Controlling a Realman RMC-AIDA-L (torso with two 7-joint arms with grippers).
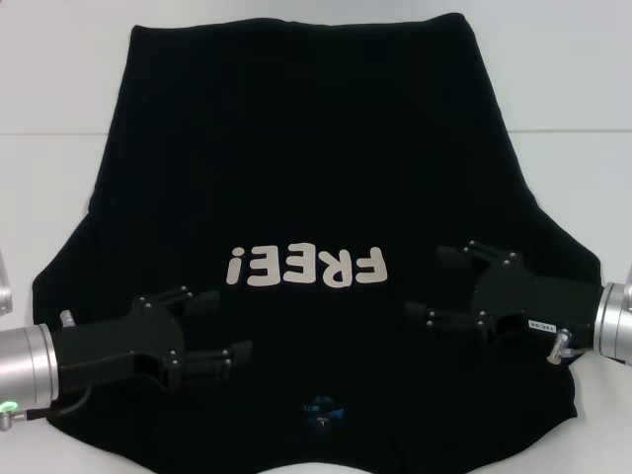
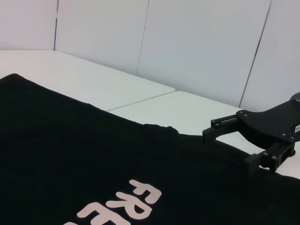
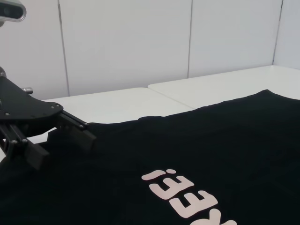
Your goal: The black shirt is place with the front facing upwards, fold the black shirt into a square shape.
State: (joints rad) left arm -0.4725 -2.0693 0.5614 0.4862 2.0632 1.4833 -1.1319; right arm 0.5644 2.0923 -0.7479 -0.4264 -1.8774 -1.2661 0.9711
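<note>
One black shirt [image 1: 296, 148], two open claws: left claw [image 1: 222, 331], right claw [image 1: 434, 283]

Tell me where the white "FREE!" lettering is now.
In the head view, the white "FREE!" lettering lies centrally on the black shirt, between the open left tool and the open right tool.

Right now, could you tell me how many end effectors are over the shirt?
2. The left end effector is open over the black shirt near its collar side; the right end effector is open beside the lettering.

Black shirt [image 1: 296, 168] flat; table [image 1: 59, 79] bare around; nothing blocks.
</note>
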